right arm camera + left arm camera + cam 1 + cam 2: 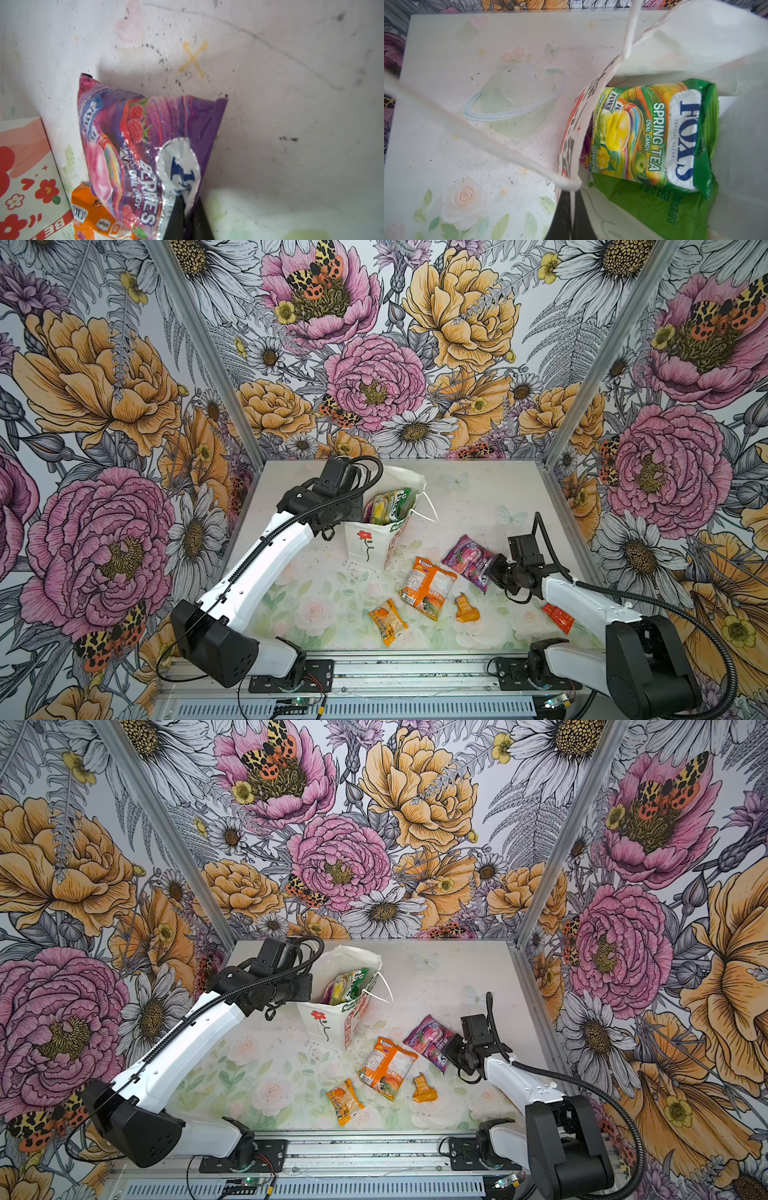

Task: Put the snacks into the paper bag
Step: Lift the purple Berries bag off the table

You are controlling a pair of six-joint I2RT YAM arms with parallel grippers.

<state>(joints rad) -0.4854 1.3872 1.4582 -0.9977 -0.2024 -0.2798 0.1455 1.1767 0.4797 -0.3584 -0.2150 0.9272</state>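
The white paper bag (366,545) (322,1025) stands open at the table's back middle. My left gripper (572,200) is shut on its rim beside a cord handle. Inside lie a green Fox's candy bag (643,135) (388,506) and a green chips bag (654,209). My right gripper (190,204) (496,572) is shut on a corner of the purple Fox's candy bag (135,145) (467,558), right of the paper bag. On the table lie an orange Fox's pack (428,587), a small orange pack (388,621), an orange sachet (466,608) and a red sachet (559,617).
Flowered walls close the table on three sides, and a metal rail (415,672) with both arm bases runs along the front edge. The red sachet lies partly under my right arm (582,601).
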